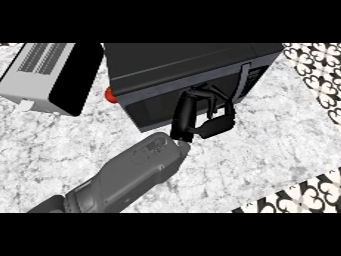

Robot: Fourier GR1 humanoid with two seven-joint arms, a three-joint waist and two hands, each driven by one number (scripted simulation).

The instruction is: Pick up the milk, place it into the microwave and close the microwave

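The black microwave (pixel 188 65) stands at the back middle of the counter. Its door looks shut, with a vertical handle (pixel 243 80) near the right side of its front. No milk shows anywhere in the head view. My left hand (pixel 202 117) rests against the lower front of the door, fingers strongly bent and curling over to the right, holding nothing. Its grey forearm (pixel 129 175) comes in from the lower left. My right hand does not show.
A white appliance with a vent grille and a black face (pixel 47 75) sits to the left of the microwave. A small red thing (pixel 108 94) peeks out between them. The counter's edge (pixel 298 182) runs diagonally at the lower right.
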